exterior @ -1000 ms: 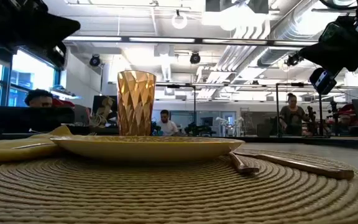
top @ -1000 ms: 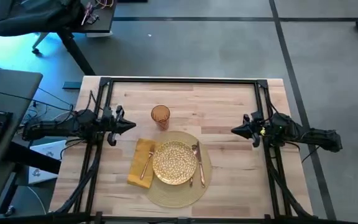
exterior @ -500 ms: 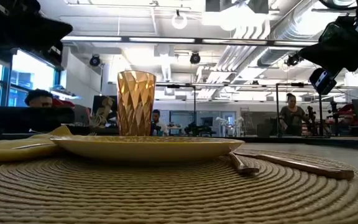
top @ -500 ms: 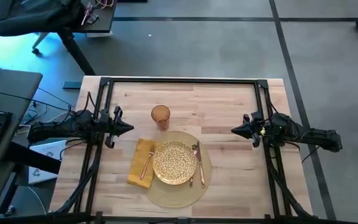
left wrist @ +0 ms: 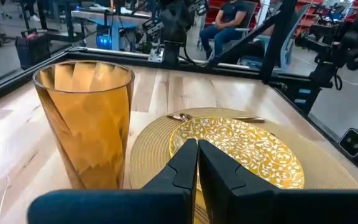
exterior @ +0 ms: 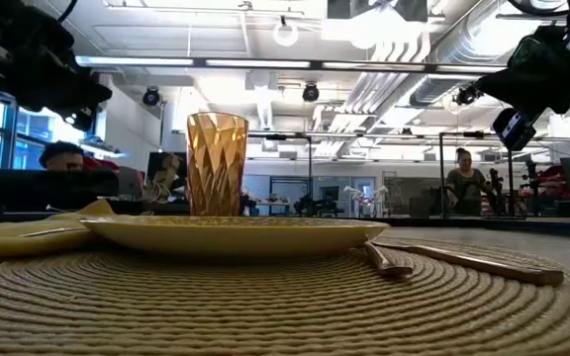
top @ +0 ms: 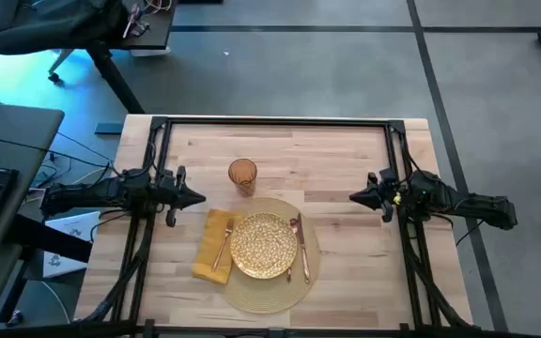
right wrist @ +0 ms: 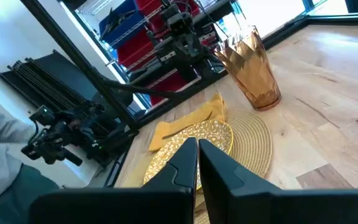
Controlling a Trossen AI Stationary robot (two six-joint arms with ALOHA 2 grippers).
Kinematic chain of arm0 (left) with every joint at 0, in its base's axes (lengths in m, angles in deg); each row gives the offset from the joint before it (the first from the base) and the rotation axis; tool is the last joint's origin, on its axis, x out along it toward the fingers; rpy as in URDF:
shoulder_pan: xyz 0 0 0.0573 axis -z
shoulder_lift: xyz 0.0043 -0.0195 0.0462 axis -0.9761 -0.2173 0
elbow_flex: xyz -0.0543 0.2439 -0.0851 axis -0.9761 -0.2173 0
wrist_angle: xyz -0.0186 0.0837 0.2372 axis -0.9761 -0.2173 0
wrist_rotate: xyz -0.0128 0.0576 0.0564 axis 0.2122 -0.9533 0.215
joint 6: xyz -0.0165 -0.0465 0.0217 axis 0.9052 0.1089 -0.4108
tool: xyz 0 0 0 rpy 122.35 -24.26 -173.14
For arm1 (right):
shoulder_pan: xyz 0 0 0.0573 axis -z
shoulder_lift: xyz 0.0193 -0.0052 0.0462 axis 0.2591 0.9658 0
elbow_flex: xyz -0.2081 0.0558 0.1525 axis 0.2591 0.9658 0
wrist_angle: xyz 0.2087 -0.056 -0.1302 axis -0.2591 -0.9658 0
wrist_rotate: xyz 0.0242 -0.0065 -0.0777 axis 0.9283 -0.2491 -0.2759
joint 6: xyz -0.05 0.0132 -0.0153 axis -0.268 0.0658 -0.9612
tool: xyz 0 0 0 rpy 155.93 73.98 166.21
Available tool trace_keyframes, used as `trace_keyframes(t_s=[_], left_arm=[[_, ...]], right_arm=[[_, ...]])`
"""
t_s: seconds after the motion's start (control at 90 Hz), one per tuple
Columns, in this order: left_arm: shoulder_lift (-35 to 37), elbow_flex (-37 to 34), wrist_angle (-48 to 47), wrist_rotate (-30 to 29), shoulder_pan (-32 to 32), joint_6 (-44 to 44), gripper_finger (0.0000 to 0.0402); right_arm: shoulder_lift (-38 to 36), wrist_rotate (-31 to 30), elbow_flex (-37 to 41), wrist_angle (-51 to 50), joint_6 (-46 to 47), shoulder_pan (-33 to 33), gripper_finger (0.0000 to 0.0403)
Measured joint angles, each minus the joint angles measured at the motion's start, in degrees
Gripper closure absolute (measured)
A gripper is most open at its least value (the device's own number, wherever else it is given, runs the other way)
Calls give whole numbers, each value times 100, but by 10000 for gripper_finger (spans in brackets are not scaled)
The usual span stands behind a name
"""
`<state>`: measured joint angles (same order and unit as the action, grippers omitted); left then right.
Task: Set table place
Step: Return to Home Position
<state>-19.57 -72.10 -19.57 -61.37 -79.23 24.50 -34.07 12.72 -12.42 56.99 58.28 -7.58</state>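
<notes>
Woven tan fibre coils ring on ring across the round placemat (top: 269,296). We find it flat on the table (top: 346,155), close to the front edge and about midway along it, its rim stopping short of the black frame. Bare wood lies open beyond the placemat and on its right-arm side.

The left gripper (top: 198,198) hangs just off the placemat's left rim. The right gripper (top: 353,197) is well apart from the right rim. Each has its fingers pressed together on nothing, tips turned inward toward the mat.

On the placemat we see a gold patterned plate (top: 264,245). A spoon (top: 290,250) and knife (top: 303,253) lie side by side between the plate and the placemat's right rim, long axes running front to back. A yellow napkin (top: 210,261) carrying a fork (top: 222,246) overlaps the placemat's left rim. An amber glass (top: 242,175) stands just past its far rim.
</notes>
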Motion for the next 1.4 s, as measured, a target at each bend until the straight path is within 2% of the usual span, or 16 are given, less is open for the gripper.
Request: trace_keyframes(t_s=[0.289, 0.411, 0.467, 0.578, 0.722, 0.9, 1.0, 1.122, 1.4], left_arm=[[-2, 0, -47, -47, 1, -120, 401], [53, 0, 20, -962, 98, -716, 401], [56, 1, 182, -1130, 103, -808, 401], [55, 2, 389, -1100, 105, -1408, 401], [55, 2, 818, -787, 123, -1666, 401], [55, -5, 1178, -831, 354, -1460, 401], [56, -418, 1882, -1045, 538, -1346, 401], [58, -457, 1561, -1201, 721, -1071, 401], [57, -448, 1488, -1206, 722, -1934, 401]], right_arm=[[0, 0, 0, -1, 0, 2, 402], [0, 0, 0, 0, 0, 2, 402], [0, 0, 0, -1, 0, 2, 402], [0, 0, 0, 0, 0, 2, 402], [0, 0, 0, 0, 0, 2, 402], [0, 0, 0, -2, 0, 2, 402], [0, 0, 0, -2, 0, 0, 402], [0, 7, 0, 9, 0, 2, 402], [0, 4, 0, -2, 0, 1, 402]])
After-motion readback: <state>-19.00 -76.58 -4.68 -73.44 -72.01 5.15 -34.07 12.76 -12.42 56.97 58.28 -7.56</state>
